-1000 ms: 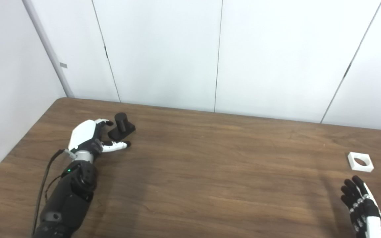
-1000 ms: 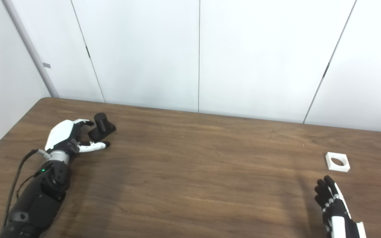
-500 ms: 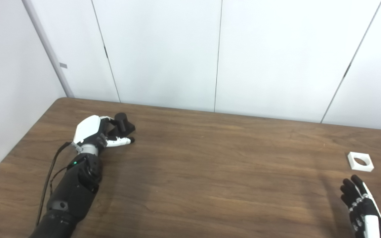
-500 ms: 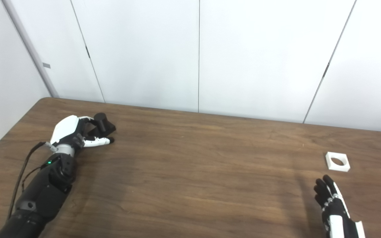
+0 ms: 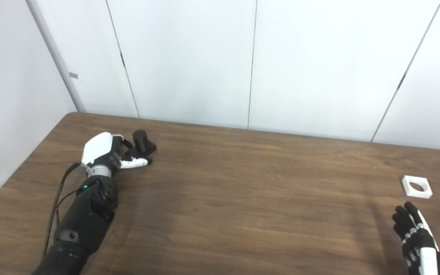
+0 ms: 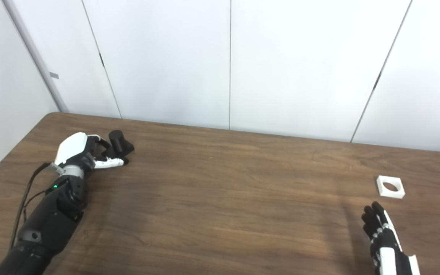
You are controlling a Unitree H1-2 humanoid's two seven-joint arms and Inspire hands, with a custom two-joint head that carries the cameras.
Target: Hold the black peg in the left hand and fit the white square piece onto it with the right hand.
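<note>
The black peg (image 5: 141,143) is standing upright on its dark square base at the far left of the wooden table (image 5: 243,183), just beyond the fingertips of the left hand (image 5: 107,152). That hand is lying low on the table with its white back turned up, its fingers curling around the near side of the peg's base and its thumb (image 5: 136,163) stretching out along the wood right below it; from here I cannot tell whether the fingers are pressing on the base or only cupping it, so whether it is gripping is unclear. A black cable (image 5: 57,191) is looping along the left forearm toward the wrist. Well apart from all this, across a long bare stretch of tabletop, the white square piece (image 5: 416,186) is lying flat with its round hole facing up, just ahead of the right hand (image 5: 414,238). That hand is resting near the table's front edge, fingers spread loosely and pointing toward the piece, holding nothing and not touching it. Nothing is standing between either hand and its part. Behind the table, plain white wall panels (image 5: 250,61) are closing off the back of the room.
</note>
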